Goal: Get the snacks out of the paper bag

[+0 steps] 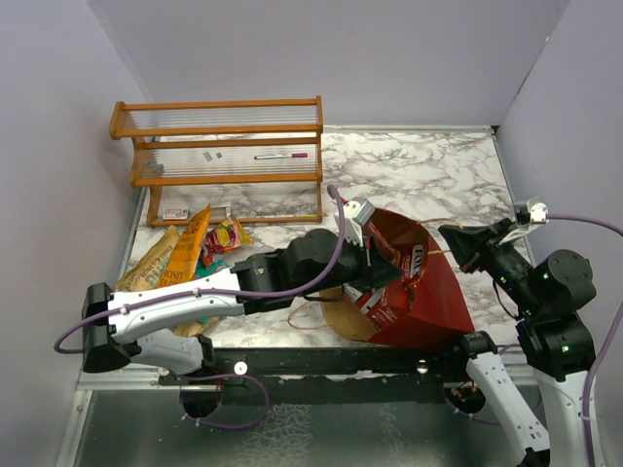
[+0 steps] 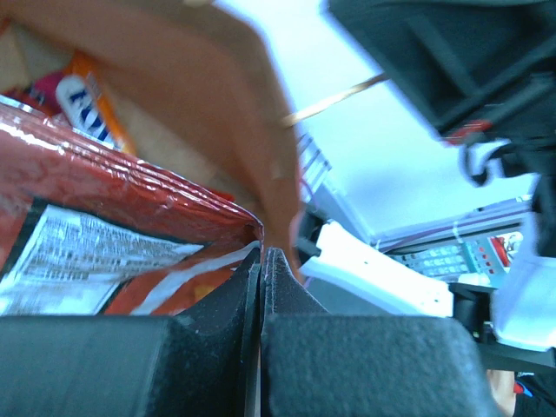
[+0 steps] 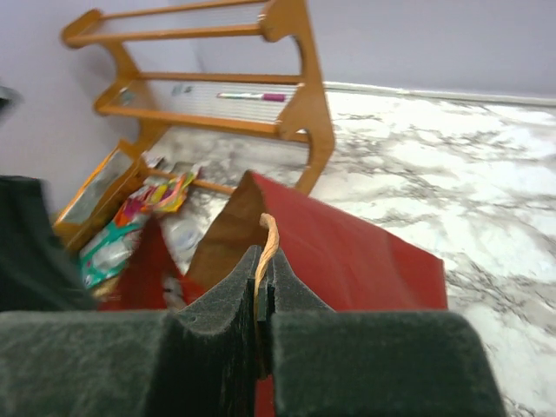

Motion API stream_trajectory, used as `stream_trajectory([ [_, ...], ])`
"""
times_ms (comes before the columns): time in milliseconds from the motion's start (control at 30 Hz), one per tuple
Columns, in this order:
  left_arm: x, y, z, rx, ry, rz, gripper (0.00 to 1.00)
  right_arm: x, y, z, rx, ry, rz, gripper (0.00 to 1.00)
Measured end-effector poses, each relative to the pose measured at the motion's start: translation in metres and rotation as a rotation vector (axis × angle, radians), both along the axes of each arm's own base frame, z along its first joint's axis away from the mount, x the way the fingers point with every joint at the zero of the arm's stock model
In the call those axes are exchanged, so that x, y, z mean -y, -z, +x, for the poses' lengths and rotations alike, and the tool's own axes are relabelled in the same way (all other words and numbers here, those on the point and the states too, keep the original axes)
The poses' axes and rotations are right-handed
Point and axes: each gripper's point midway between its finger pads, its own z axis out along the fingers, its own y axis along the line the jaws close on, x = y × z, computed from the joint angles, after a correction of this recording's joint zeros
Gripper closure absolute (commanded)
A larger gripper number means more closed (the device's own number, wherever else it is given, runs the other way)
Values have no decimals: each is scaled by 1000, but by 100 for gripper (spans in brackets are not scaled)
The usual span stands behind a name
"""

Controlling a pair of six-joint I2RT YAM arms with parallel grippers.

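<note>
A white marble-patterned table (image 1: 428, 165) fills the floor of the pale-walled booth. At its far left stands an orange wooden rack with slatted shelves (image 1: 224, 141). The large dark red paper bag with a tan kraft inside (image 1: 443, 297) lies tipped over right of centre, near the front edge, with its mouth gaping toward the rack. One twisted paper loop handle (image 1: 313, 313) lies loose on the marble by the mouth.

The left arm stretches across from the near left corner, and the left gripper (image 1: 368, 255) is at the bag's mouth. Seen from its wrist, the jaws are pressed together, with the corner of a crinkly red foil packet with a white printed label (image 2: 113, 217) pinched between the tips. That packet lies partly in the mouth of the bag. Deeper inside, an orange packet with a blue-and-white logo (image 2: 91, 95) rests against the kraft lining.

The right gripper (image 3: 263, 265) is at the bag's right-hand rim. Its jaws are closed on the other tan twisted handle (image 3: 268, 230), which sticks up between the fingertips.

Outside the bag, a heap of packets lies on the marble at the foot of the rack, just beyond the left arm. It holds long tan-and-orange packets (image 1: 173, 255), a teal packet (image 1: 209, 261) and a yellow-and-red packet (image 1: 227, 234). A pen with a pink cap (image 1: 282, 155) lies on one of the rack's shelves.
</note>
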Motion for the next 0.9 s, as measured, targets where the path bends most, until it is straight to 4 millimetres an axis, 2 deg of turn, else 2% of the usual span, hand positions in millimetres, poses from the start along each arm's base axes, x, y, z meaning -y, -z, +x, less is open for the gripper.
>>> stream_trajectory([
  [200, -4, -78, 1, 137, 30, -68, 100, 24, 2, 20, -34, 173, 30, 98],
  [333, -18, -116, -1, 206, 37, -87, 100, 39, -2, 28, -26, 271, 29, 98],
  [500, -58, -157, -3, 287, 5, -110, 100, 65, -9, 37, -18, 425, 19, 98],
  [600, -97, -176, -6, 326, -41, -131, 100, 80, -12, 44, -26, 514, 13, 98],
  [733, -148, -189, -7, 346, -115, -147, 100, 90, -9, 49, -39, 575, 4, 98],
  [767, -150, -188, -7, 346, -117, -146, 100, 91, -9, 49, -37, 580, 0, 98],
  [800, -169, -186, -7, 343, -148, -135, 100, 92, -10, 49, -34, 583, -2, 98],
  [833, -178, -183, -7, 334, -166, -128, 100, 93, -11, 48, -29, 585, -1, 98],
  [900, -192, -164, -5, 304, -202, -75, 100, 93, -14, 46, -15, 586, -4, 98],
])
